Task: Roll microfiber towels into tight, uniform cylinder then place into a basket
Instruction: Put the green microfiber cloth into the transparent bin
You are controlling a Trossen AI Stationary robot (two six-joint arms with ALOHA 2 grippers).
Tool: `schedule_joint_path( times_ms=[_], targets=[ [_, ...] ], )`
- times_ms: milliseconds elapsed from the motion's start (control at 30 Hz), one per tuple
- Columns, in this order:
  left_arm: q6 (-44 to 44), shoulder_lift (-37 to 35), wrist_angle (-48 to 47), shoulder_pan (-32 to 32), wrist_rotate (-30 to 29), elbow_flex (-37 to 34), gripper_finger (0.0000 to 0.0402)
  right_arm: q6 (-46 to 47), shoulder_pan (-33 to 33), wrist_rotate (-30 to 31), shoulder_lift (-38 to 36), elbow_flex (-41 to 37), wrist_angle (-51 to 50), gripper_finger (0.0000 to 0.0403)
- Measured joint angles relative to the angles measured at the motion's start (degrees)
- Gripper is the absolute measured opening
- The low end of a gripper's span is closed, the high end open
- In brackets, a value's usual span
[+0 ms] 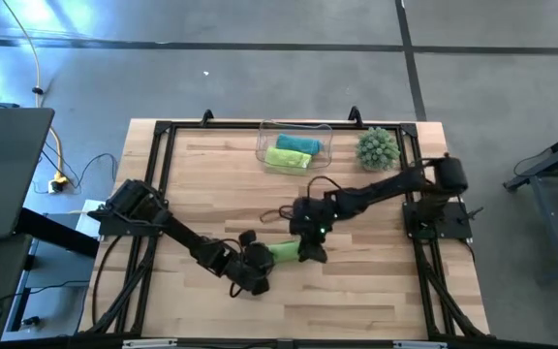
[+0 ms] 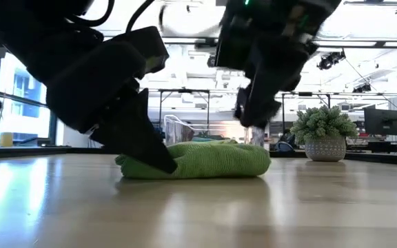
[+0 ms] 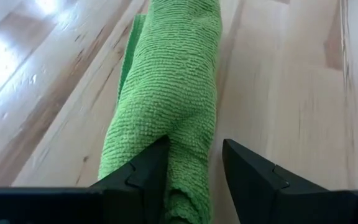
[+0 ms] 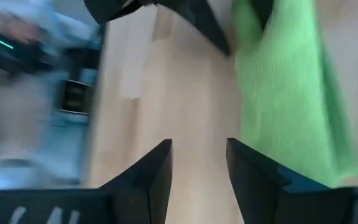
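Note:
A lime green towel (image 1: 284, 252), rolled into a cylinder, lies on its side on the wooden table, near the middle and toward the front. It also shows in the low view (image 2: 212, 160). My left gripper (image 1: 258, 264) is at the roll's left end, with that end between its fingers (image 3: 194, 152). My right gripper (image 1: 310, 247) hovers open and empty just above the roll's right end (image 4: 199, 149), the roll beside it (image 4: 284, 87). The clear basket (image 1: 263, 145) at the far edge holds a teal towel (image 1: 298, 144) and a lime green towel (image 1: 289, 158), both rolled. My left gripper is part open at the roll's left end (image 3: 191, 180), not pinching it. The fingers slant down from the table's left and lie along the roll. One fingertip (image 2: 158, 157) reaches the tabletop. The roll lies level on the table along its whole length.
A round spiky green plant ball (image 1: 378, 147) in a pot stands at the far right, beside the basket. A black frame (image 1: 163, 131) runs round the table's edge. Bare wood lies in front of the roll and to the left.

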Motion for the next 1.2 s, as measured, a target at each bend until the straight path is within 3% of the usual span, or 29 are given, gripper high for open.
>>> schedule_joint_path(
  times_ms=[233, 333, 467, 767, 967, 1200],
  targets=[
    [-3.14, -0.02, 2.45, 0.92, 3.57, -0.05, 0.0144, -25.41, 12.93, 39.29, -2.59, 0.13, 3.17, 0.0144],
    [-3.13, 0.00, 5.41, 1.42, 7.29, -0.15, 0.0144, -29.72, 16.25, 48.01, 0.66, 0.13, 6.92, 0.0145],
    [-2.94, 0.04, 7.60, 2.05, 11.88, -0.20, 0.0144, -24.71, 16.95, 48.60, 3.43, 0.13, 9.33, 0.0154],
    [-3.37, 0.04, 7.75, 3.10, 12.82, -0.22, 0.0144, -18.47, 19.21, 44.46, 4.51, 0.19, 12.23, 0.0200],
    [-3.37, 0.09, 8.72, 3.04, 13.14, -0.28, 0.0144, -18.42, 18.71, 48.89, 8.71, 0.24, 13.43, 0.0200],
    [-1.17, -2.25, 9.65, 2.77, 15.08, -0.52, 0.0144, -12.01, 16.52, 48.56, 12.99, 0.50, 15.05, 0.0195]
  ],
)
